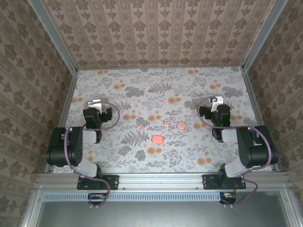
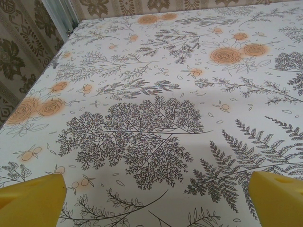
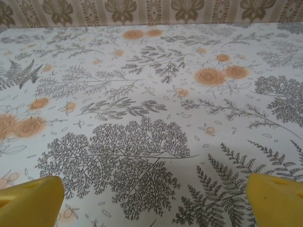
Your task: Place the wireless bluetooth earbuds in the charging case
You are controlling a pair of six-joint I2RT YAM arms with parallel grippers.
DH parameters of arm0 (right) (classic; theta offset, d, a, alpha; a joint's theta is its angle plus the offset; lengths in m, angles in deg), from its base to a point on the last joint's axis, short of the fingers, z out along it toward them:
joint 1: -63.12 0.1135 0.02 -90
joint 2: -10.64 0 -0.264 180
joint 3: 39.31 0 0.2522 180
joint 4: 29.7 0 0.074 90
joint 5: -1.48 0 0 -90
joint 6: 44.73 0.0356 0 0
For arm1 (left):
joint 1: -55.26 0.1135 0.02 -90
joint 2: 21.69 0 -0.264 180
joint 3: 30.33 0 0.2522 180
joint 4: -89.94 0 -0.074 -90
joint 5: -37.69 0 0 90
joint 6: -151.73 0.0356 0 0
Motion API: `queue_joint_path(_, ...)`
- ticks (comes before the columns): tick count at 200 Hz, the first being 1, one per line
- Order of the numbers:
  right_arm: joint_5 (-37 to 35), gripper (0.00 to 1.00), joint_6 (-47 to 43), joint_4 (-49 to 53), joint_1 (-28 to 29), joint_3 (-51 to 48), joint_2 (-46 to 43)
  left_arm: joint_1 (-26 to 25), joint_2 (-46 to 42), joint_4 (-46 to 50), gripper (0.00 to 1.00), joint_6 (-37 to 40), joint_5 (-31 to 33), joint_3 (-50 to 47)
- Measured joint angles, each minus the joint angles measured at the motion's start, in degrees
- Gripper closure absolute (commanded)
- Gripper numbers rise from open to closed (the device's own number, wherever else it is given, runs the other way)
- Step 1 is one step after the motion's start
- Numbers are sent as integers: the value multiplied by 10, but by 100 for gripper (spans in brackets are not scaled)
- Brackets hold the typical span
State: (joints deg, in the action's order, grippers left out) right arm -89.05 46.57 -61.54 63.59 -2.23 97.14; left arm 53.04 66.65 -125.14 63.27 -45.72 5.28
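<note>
Spreading across all 3 views, the table (image 1: 161,87) carries a print of grey ferns and orange roses, and patterned walls (image 1: 156,28) close it in on 3 sides. The overhead view takes in both arms whole: the left arm (image 1: 68,146) and the right arm (image 1: 251,146) stand folded at the near corners, well apart. The left gripper (image 1: 96,103) and the right gripper (image 1: 217,100) point toward the far wall, each above bare cloth. Each wrist view gives what the overhead one cannot: the yellow fingertips of the left (image 2: 33,201) and of the right (image 3: 31,201) sit at opposite bottom corners, so both pairs of jaws stand wide with nothing between them. Only from overhead do the small things show, lying between the 2 arms: a salmon rounded block (image 1: 157,139) nearest the bases, a pale pink disc (image 1: 181,125) just beyond it to the right, and the 2 earbuds, tiny red-orange bits, 1 (image 1: 142,126) left of the block and 1 (image 1: 166,123) beside the disc. All 4 lie loose on the cloth, and they are too small for any marking on them to be read.
</note>
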Motion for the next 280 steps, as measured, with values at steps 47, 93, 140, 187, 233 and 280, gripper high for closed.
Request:
queue_joint_path(47, -7, 0, 35, 291, 24, 147, -127, -43, -121, 164, 0, 15, 2, 52)
queue_joint_path(93, -24, 0, 99, 584, 114, 304, -172, -83, -271, 379, 8, -74, -8, 143)
queue_joint_path(140, -33, 0, 205, 817, 246, 363, -160, -143, -338, 628, 10, -173, -3, 166)
queue_joint_path(187, -29, 7, 309, 889, 377, 372, -94, -155, -330, 756, 11, -255, -11, 165)
queue_joint_path(233, -15, 11, 372, 896, 471, 444, 58, -161, -272, 789, 10, -280, -24, 165)
queue_joint_path(280, -3, 12, 396, 907, 504, 518, 170, -162, -270, 793, 10, -284, -25, 163)
